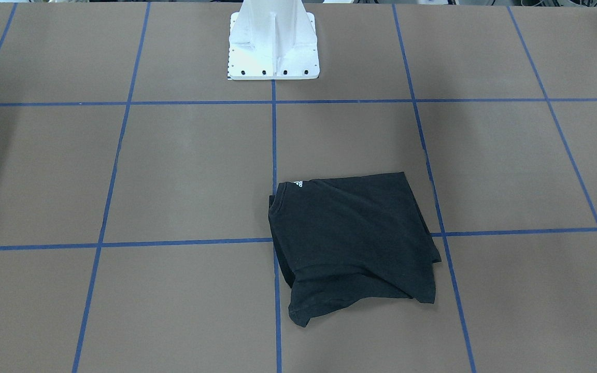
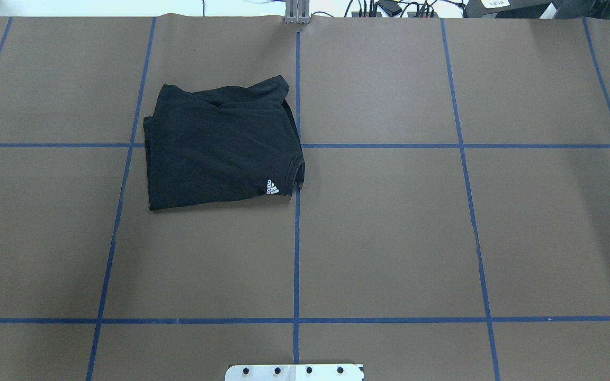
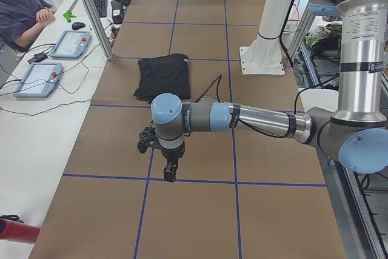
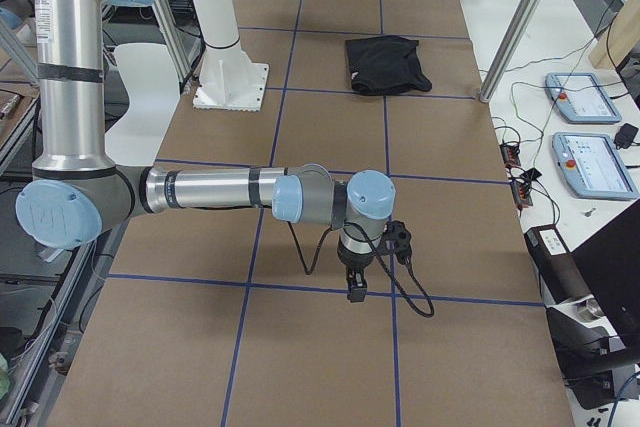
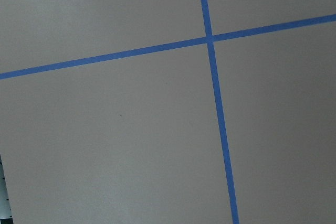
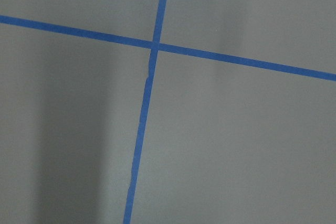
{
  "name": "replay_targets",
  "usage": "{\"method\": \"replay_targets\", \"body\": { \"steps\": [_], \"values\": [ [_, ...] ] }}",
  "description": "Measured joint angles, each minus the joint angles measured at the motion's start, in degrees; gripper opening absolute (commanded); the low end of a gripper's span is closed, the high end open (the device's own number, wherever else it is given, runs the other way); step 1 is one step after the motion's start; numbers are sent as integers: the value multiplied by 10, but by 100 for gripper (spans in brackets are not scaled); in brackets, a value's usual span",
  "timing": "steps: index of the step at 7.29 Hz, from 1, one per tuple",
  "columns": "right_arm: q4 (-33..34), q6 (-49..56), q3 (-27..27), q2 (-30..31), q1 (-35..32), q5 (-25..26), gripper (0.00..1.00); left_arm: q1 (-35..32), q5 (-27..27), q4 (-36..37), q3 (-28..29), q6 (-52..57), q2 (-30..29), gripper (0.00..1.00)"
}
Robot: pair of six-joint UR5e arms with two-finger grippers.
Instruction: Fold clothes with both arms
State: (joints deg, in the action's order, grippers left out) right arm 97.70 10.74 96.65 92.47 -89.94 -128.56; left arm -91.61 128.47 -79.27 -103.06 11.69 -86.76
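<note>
The black T-shirt [image 1: 350,243] lies folded into a rough rectangle on the brown table, with a small white logo near its collar [image 2: 272,187]. It also shows in the side views [image 3: 162,76] [image 4: 388,64]. Neither arm appears in the overhead or front views. My left gripper [image 3: 170,174] points down over a blue tape line, well away from the shirt toward the table's left end. My right gripper [image 4: 357,292] hangs the same way near the right end. I cannot tell whether either is open or shut. Both wrist views show only bare table and tape lines.
The white pedestal base [image 1: 272,46] stands at the robot's side of the table. A person [image 3: 21,13] sits at a side bench with control tablets [image 3: 39,80]. Cables lie on the same bench. Aluminium posts [image 3: 91,10] stand at the table's edges.
</note>
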Motion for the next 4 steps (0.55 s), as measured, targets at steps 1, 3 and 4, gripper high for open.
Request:
{"method": "replay_targets", "body": {
  "steps": [1,3,4],
  "values": [
    [0,1,-2,2,0,1,100,0,0,-11,-3,0,-2,100],
    [0,2,-5,11,-1,2,100,1,0,-42,-4,-1,-3,100],
    [0,4,-5,21,-1,2,100,1,0,-48,-2,0,-3,100]
  ]
}}
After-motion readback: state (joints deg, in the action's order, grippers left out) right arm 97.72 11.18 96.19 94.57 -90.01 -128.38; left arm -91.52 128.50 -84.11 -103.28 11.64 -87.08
